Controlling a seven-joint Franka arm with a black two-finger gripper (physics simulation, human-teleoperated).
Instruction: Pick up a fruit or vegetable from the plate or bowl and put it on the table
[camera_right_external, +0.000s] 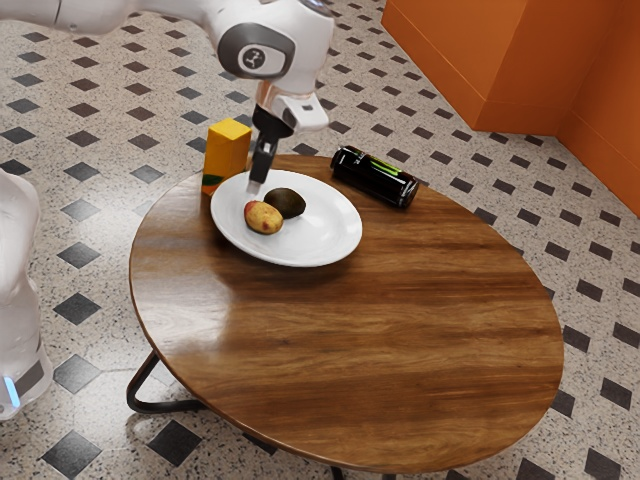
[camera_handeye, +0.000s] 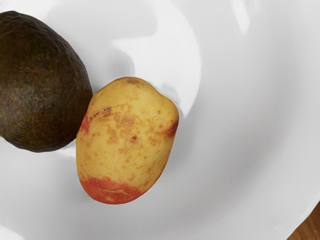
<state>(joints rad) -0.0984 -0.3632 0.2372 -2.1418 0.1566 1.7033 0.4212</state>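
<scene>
Potato (camera_handeye: 127, 142) on plate (camera_right_external: 310, 243) near green-marked can (camera_right_external: 374, 178)

One round wooden table (camera_right_external: 400, 340), bearing a white plate (camera_right_external: 320, 240) with potato (camera_right_external: 264, 218) and avocado (camera_right_external: 286, 203), a yellow carton (camera_right_external: 227, 150), and a dark can (camera_right_external: 375, 177) on its side.

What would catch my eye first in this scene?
Probably the white plate on the round wooden table, holding a red-patched yellow potato beside a dark avocado. Above it hangs the robot's black gripper. A bright yellow carton stands close by the plate.
</scene>
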